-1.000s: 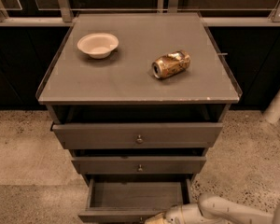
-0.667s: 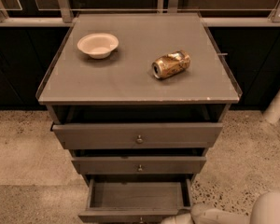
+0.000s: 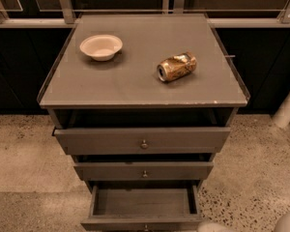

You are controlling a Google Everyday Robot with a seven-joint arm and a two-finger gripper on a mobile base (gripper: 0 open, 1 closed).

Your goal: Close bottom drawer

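The bottom drawer [image 3: 142, 222] of the dark grey cabinet stands pulled far out. Its inside [image 3: 142, 202] is bare, and its slim front panel with a tiny knob [image 3: 146, 227] lies at the lower edge of the camera view. The mid-sized drawer front [image 3: 144, 170] and the widest top drawer front [image 3: 143, 140] above it are each out a little. My gripper [image 3: 210, 227] is out of view; a pale bit of my arm shows at the lower edge, just right of the bottom drawer's front corner and mostly cut off. A pale part of my arm [image 3: 287, 223] sits in the lower right corner.
On the cabinet top [image 3: 135, 86] stand a white bowl [image 3: 101, 47] at the back left and a crushed gold can [image 3: 176, 66] lying on its side at the right. Speckled floor [image 3: 251, 178] surrounds the cabinet. A white post [image 3: 287, 108] stands at the right.
My gripper and arm have drawn back to the right and down, away from the bottom drawer's front, the gripper now out of the view. The drawer looks as far out as before.
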